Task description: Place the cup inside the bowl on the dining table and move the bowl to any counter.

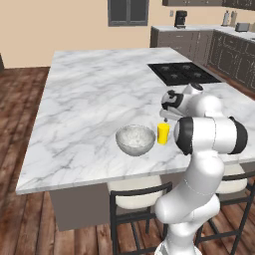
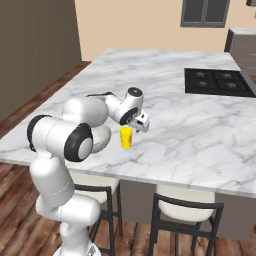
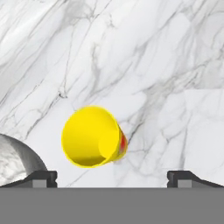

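Observation:
The yellow cup stands upright on the marble dining table, close to its near edge. Just left of it sits the speckled grey bowl, a small gap apart. My gripper hovers just above the cup, open, with nothing between its fingers. In the right base view the cup stands below the gripper, and my arm hides most of the bowl. The hand view looks down into the cup, left of centre, with the bowl's rim at lower left and the fingertips wide apart.
A black cooktop is set into the table's far right. Stools stand under the near edge. A counter over dark cabinets runs along the back right wall, carrying a coffee machine. Wood floor surrounds the table.

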